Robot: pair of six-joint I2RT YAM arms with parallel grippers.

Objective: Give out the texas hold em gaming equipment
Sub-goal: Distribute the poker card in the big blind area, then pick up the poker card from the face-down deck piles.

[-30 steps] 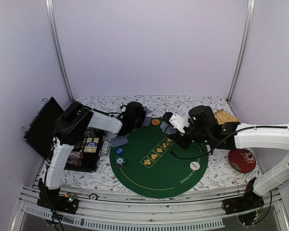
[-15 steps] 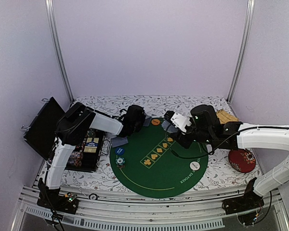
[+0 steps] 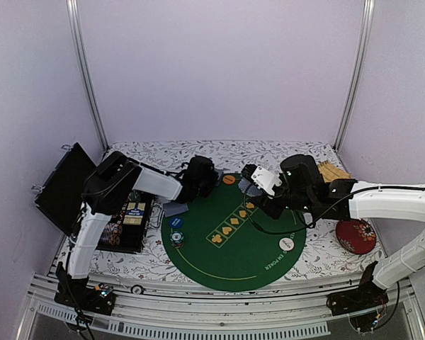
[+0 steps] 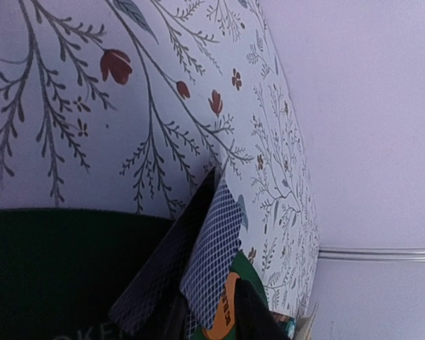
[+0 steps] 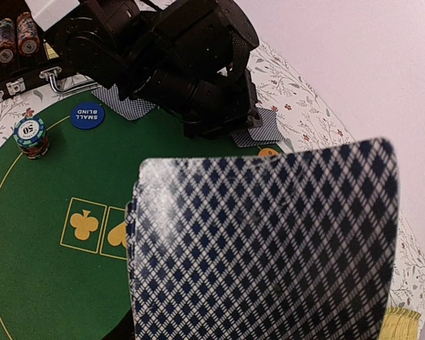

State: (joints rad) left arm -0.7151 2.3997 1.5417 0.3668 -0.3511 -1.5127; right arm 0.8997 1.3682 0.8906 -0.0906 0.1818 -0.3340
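Right tool [image 3: 251, 185] half-open around card deck [image 5: 262, 248]

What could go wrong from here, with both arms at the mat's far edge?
1. The deck in the right end effector looks splayed on one side, so cards could slip out.
2. The left end effector sits close to the right one over the green mat. Either could clip the other when it moves.
3. The cards at the left end effector overlap beside the orange button. Backing away might drag them.

Left gripper [image 3: 211, 178] a little lower
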